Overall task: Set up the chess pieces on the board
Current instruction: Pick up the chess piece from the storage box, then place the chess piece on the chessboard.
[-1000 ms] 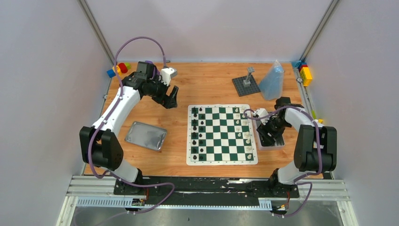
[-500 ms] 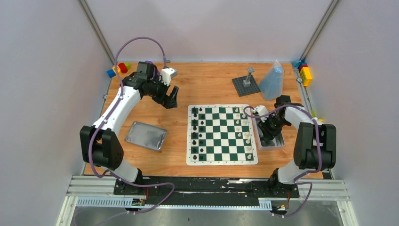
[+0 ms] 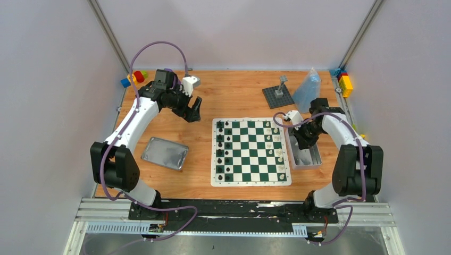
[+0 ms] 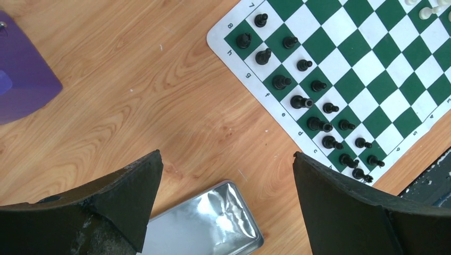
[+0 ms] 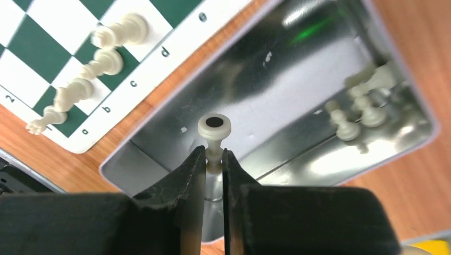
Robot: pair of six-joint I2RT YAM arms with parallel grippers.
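While the black chess pieces [image 3: 224, 150] stand in two columns down the left side of the board [image 3: 251, 183], the right gripper [image 5: 214, 154] hangs over the open metal tin [image 3: 306, 166] that lies just beside the board's right edge. Its fingers are pinched almost together on the thin stem of a single cream piece [image 5: 214, 127]. The piece's round base shows above the fingertips and its other end is hidden between them, so contact with the tin floor cannot be judged. A few more cream pieces [image 5: 361, 106] lie loose in the tin, toward the wall farther from the board. Other white pieces [image 3: 277, 151] stand on the board's right-hand columns. Off the board's far left corner, the left gripper [image 3: 192, 111] is poised above the wooden table [image 4: 159, 95], jaws spread wide with nothing between them. A flat silver tray [image 3: 165, 153] lies left of the board.
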